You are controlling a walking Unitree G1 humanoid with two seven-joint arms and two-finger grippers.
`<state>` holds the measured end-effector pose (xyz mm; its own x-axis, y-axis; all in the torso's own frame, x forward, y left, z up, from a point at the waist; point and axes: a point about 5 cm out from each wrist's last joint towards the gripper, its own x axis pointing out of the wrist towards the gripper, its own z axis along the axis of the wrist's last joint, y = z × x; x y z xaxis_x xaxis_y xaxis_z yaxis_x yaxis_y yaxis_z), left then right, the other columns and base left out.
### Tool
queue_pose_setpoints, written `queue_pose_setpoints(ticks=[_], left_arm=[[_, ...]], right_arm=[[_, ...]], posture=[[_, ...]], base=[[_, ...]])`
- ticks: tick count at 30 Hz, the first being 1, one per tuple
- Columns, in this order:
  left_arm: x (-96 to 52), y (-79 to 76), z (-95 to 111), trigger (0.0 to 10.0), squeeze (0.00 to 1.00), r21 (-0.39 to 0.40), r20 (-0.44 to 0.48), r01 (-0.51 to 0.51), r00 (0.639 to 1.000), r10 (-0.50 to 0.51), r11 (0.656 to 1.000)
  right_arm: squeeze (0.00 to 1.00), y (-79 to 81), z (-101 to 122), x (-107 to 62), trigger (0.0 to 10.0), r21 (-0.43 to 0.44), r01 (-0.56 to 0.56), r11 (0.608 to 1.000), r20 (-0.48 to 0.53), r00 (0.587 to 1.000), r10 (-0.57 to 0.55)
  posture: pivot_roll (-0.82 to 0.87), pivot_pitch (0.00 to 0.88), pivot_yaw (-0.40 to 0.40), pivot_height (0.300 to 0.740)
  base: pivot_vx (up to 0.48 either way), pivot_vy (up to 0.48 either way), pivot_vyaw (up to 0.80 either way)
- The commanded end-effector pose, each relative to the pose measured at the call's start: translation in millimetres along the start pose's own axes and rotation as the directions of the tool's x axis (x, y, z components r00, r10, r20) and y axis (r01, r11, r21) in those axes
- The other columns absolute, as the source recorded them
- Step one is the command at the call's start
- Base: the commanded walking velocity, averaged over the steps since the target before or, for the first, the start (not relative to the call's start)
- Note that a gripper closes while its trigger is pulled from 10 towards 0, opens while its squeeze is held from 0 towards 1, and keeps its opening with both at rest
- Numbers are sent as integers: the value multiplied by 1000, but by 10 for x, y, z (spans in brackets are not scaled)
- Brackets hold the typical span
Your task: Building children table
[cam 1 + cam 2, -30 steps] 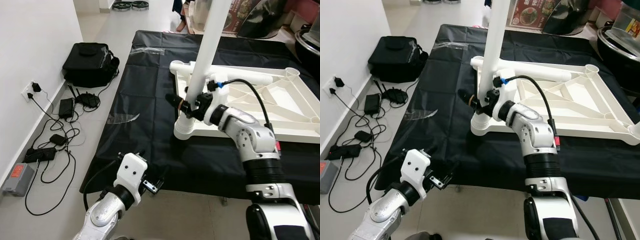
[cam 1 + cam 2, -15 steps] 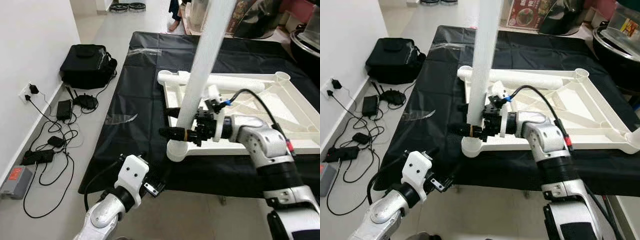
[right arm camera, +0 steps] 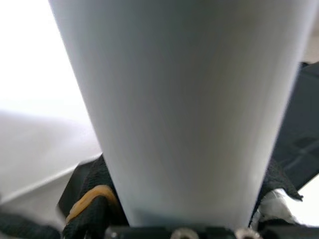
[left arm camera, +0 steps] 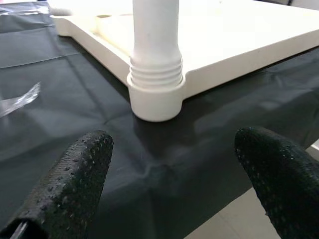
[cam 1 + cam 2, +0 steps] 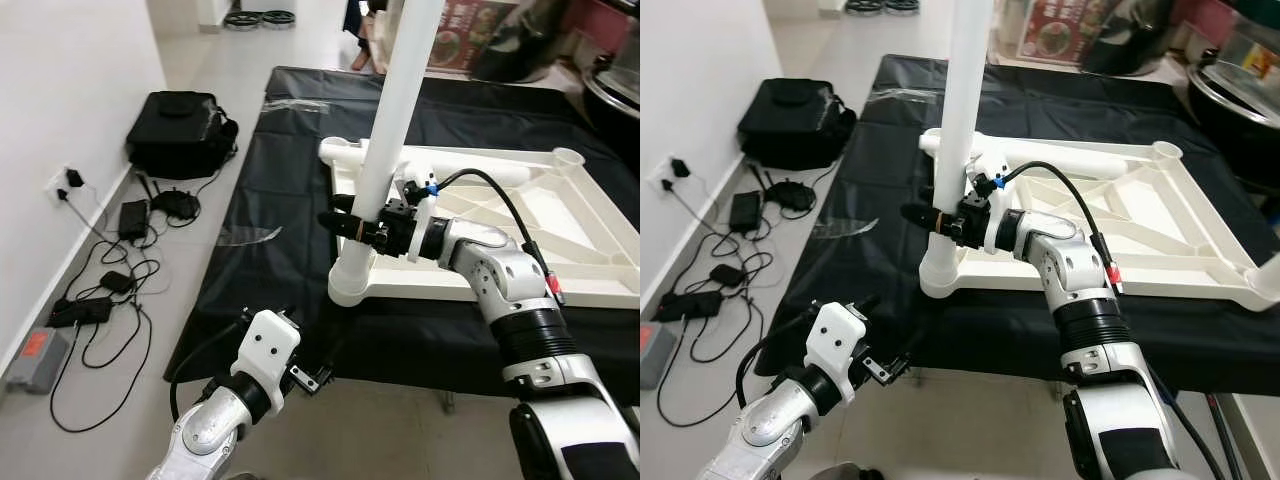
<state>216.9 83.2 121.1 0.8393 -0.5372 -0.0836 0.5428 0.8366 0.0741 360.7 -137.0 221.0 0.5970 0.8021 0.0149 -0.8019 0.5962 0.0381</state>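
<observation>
Your right gripper [image 5: 358, 225] is clamped around the white table leg [image 5: 385, 140], low on the tube and just above the corner socket [image 5: 349, 283]. In the right wrist view the leg [image 3: 174, 109] sits between the black fingers [image 3: 89, 209], one on each side of it. The leg stands nearly upright, tilted slightly, with its threaded lower end seated in the socket at the near-left corner of the white tabletop frame [image 5: 520, 215]. The frame lies upside down, ribs showing, on a black sheet [image 5: 290, 170] spread over a table.

Your left gripper [image 5: 875, 345] hangs low at the near edge of the sheet, well apart from the frame; its two fingers [image 4: 70, 174] are spread wide and hold nothing.

To the left, a black bag [image 5: 180, 130] and a tangle of cables [image 5: 110, 280] with chargers lie on the tiled floor [image 5: 200, 50] beside the wall.
</observation>
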Motion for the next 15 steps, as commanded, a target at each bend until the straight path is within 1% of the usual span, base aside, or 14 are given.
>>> queue_pose_setpoints(ticks=[1,2,4,5,6,7,8,9,10,11,12,13,14,15], left_arm=[[2,-8,-43,10000,0,2,-15,5,1000,-5,1000],[3,-6,-42,10000,0,4,-15,5,1000,-5,1000],[3,-6,-42,10000,0,4,-15,5,1000,-5,1000],[4,-3,-42,10000,0,5,-15,6,1000,-6,1000],[5,-2,-41,10000,0,8,-16,7,1000,-7,1000],[7,2,-41,10000,0,12,-16,8,1000,-8,1000],[7,2,-41,10000,0,12,-16,8,1000,-8,1000],[8,4,-40,10000,0,15,-16,9,1000,-9,1000],[8,4,-40,10000,0,15,-16,9,1000,-9,1000],[9,6,-39,10000,0,18,-16,10,1000,-10,1000],[8,7,-39,10000,0,20,-17,10,1000,-10,1000],[8,7,-39,10000,0,20,-17,10,1000,-10,1000],[10,8,-37,10000,0,22,-18,10,1000,-9,1000],[13,9,-38,10000,0,24,-20,9,1000,-9,1000]], right_arm=[[0,-113,40,-110,0,53,118,992,54,991,-121],[0,-129,31,-127,0,81,172,982,66,982,-177],[0,-129,31,-127,0,81,172,982,66,982,-177],[0,-120,16,-135,0,79,221,972,75,971,-227],[0,-108,-23,-138,0,94,309,946,69,946,-316],[0,-105,-79,-143,0,104,420,901,54,902,-427],[0,-105,-79,-143,0,104,420,901,54,902,-427],[0,-116,-141,-169,0,108,541,834,24,837,-547],[0,-116,-141,-169,0,108,541,834,24,837,-547],[0,-123,-187,-199,0,106,640,761,8,764,-645],[0,-102,-199,-240,0,75,743,665,10,667,-745],[0,-102,-199,-240,0,75,743,665,10,667,-745],[0,-75,-196,-282,0,62,817,574,17,574,-819],[0,-39,-184,-326,0,52,869,491,29,491,-871]], posture=[[150,90,-85,740],[151,91,-85,740],[151,91,-85,740],[150,93,-83,740],[146,93,-80,740],[147,93,-79,740],[147,93,-79,740],[144,94,-77,740],[144,94,-77,740],[144,92,-78,740],[145,95,-74,740],[145,95,-74,740],[142,95,-76,740],[142,95,-76,740]], base=[[0,0,0],[0,0,0],[0,0,0],[0,0,0],[0,0,0],[0,0,0],[0,0,0],[0,0,0],[0,0,0],[0,0,0],[0,0,0],[0,0,0],[0,0,0],[0,0,0]])
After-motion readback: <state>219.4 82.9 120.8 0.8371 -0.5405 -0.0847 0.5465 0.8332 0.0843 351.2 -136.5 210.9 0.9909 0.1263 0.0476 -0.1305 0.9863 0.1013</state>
